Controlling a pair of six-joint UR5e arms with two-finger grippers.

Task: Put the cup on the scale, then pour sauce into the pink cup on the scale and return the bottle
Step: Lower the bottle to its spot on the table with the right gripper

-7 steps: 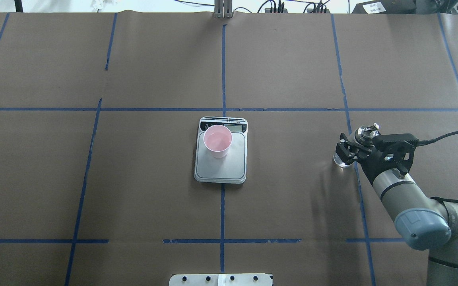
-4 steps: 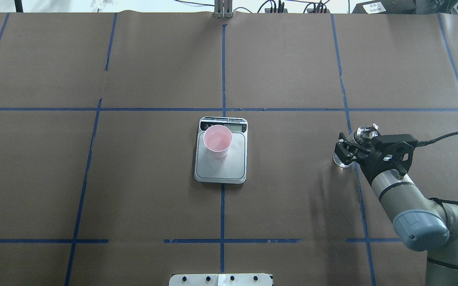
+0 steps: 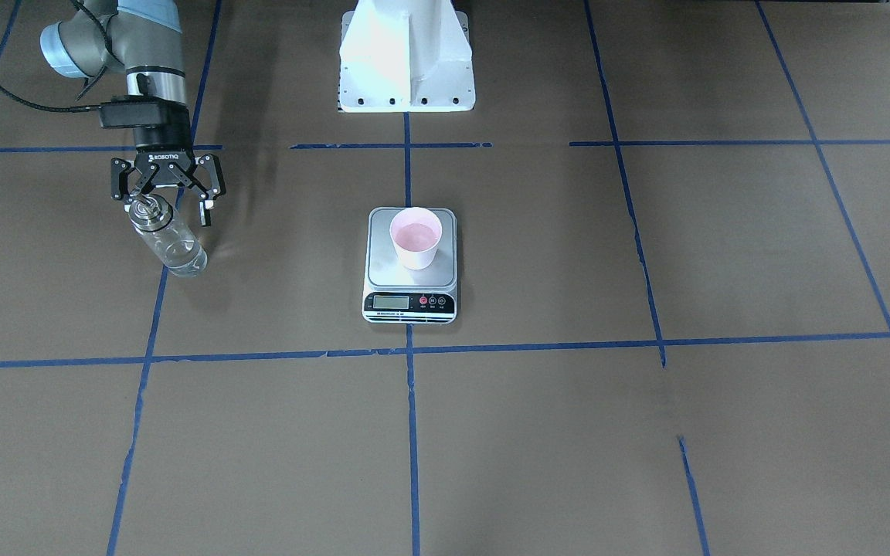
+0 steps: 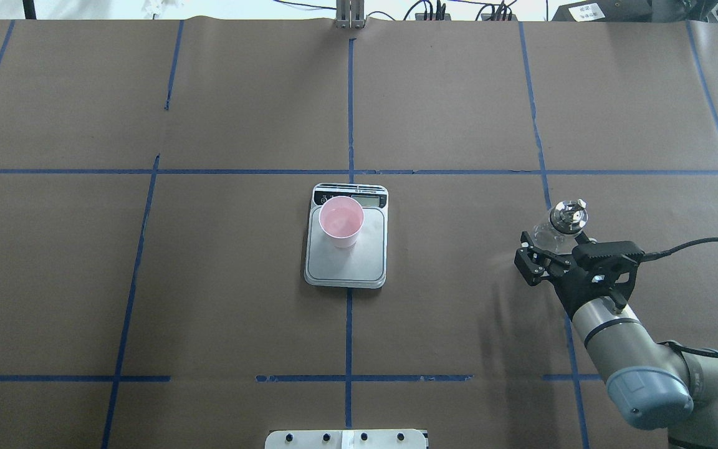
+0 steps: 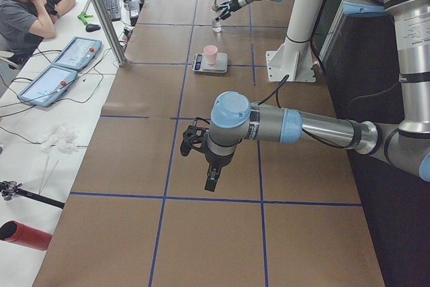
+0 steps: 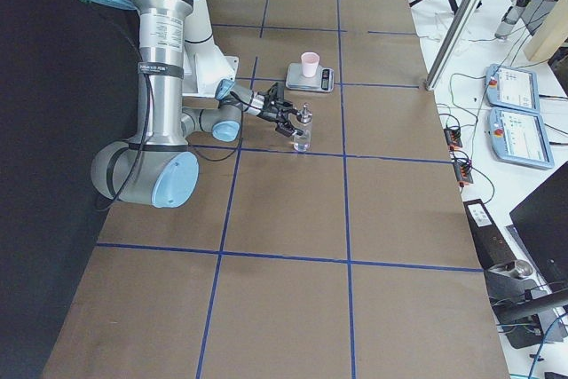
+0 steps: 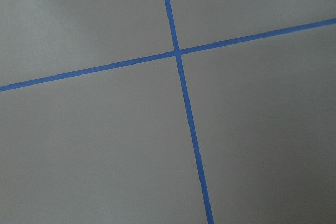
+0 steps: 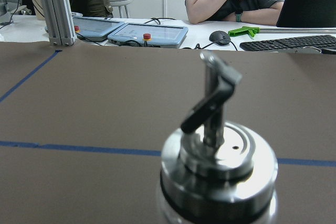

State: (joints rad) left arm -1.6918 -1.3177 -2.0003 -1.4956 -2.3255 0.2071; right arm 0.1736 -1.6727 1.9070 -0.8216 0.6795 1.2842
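Hanging over the table's (image 4: 209,93) left end, the left gripper (image 5: 190,142) has its jaws wide open and holds nothing. Midway along the table sits the scale (image 4: 346,265), with the cup (image 4: 341,223) upright on its platform, close to the display edge. Toward the right edge the bottle (image 3: 174,251) stands upright on the table, free. The right gripper (image 3: 163,207) is just beside it on the robot's side, jaws spread wide and gripping nothing.
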